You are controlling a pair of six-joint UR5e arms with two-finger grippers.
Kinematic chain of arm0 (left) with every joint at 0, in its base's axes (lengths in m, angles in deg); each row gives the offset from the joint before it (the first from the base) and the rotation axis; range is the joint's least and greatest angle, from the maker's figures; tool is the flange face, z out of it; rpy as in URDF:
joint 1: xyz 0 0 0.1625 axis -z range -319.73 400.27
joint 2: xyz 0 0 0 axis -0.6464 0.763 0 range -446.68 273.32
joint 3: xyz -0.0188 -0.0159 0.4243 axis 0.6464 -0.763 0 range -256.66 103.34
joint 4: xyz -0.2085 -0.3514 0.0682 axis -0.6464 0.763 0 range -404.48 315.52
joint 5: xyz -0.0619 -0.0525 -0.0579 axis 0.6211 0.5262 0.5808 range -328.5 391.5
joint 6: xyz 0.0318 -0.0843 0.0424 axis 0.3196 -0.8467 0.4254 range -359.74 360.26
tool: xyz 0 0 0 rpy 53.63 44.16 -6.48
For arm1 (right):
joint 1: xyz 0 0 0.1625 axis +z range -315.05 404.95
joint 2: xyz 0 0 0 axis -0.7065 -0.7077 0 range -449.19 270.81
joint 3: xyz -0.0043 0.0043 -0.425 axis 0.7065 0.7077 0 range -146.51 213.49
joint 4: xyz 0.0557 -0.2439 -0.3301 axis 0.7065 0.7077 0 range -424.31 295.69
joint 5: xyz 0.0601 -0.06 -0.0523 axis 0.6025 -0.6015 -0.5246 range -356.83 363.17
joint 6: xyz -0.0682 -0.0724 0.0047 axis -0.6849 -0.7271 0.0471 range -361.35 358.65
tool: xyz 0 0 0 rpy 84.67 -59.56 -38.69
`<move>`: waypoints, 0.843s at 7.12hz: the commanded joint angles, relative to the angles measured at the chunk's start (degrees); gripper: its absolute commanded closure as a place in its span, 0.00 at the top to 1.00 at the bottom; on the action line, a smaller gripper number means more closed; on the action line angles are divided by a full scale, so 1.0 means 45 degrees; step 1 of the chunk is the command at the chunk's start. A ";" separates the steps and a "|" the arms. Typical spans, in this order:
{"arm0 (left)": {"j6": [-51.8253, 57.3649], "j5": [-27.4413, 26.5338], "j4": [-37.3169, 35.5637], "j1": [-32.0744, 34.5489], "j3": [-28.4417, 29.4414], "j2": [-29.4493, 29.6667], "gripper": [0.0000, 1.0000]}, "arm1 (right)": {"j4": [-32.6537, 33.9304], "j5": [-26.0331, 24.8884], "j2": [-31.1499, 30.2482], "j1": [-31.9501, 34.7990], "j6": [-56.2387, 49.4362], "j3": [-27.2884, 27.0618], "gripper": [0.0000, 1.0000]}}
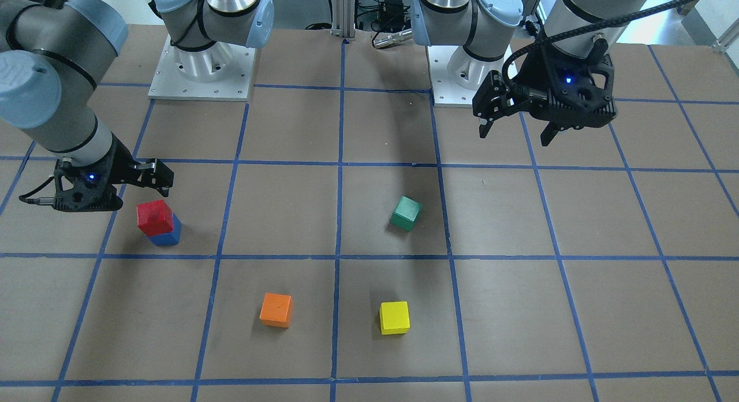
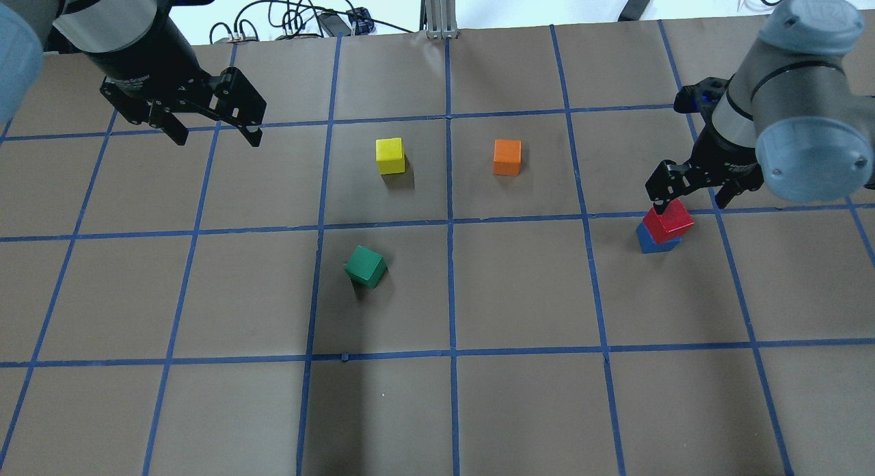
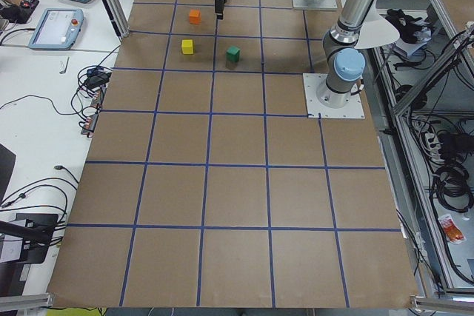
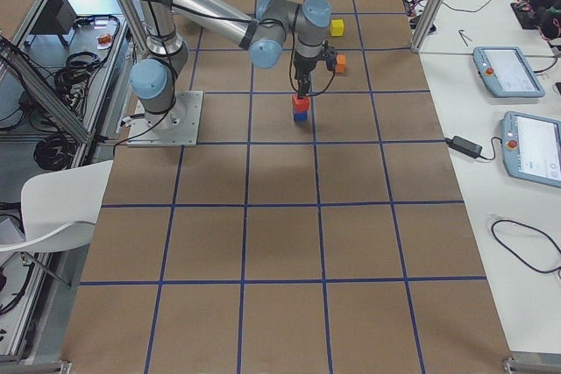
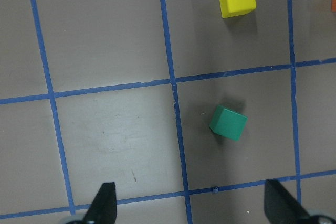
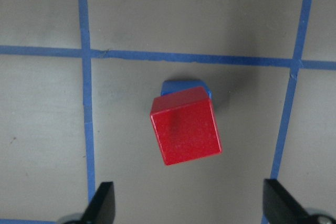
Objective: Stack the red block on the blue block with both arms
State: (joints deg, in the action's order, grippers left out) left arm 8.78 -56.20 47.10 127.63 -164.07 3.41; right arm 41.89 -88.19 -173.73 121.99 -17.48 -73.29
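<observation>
The red block [image 6: 185,126] rests on the blue block [image 6: 182,85], directly below the right gripper [image 6: 190,205]. That gripper's fingers are spread wide and grip nothing. The stack looks made, with the red cube twisted a little against the blue one. What seems left is for the right arm to lift clear. The left gripper [image 2: 217,135] hangs released and empty, well apart from the stack. The red cube hides most of the blue one, but I can tell it sits fairly squarely.
</observation>
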 commanded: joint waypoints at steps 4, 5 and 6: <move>0.0000 0.0016 0.0000 0.0000 -0.0009 -0.0038 1.00 | -0.3989 -0.0008 -0.0371 0.2505 0.2002 0.3786 1.00; 0.0000 -0.0003 0.0000 0.0000 -0.0009 -0.0039 1.00 | -0.3933 0.0145 -0.0585 0.2742 0.2022 0.3691 1.00; 0.0000 -0.0004 0.0000 0.0000 0.0010 -0.0019 1.00 | -0.3932 0.0186 -0.0664 0.2977 0.2023 0.3748 1.00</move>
State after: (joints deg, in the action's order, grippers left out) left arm 8.78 -56.19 47.10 127.63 -164.10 3.26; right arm 24.30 -87.65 -176.09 133.79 -8.63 -56.72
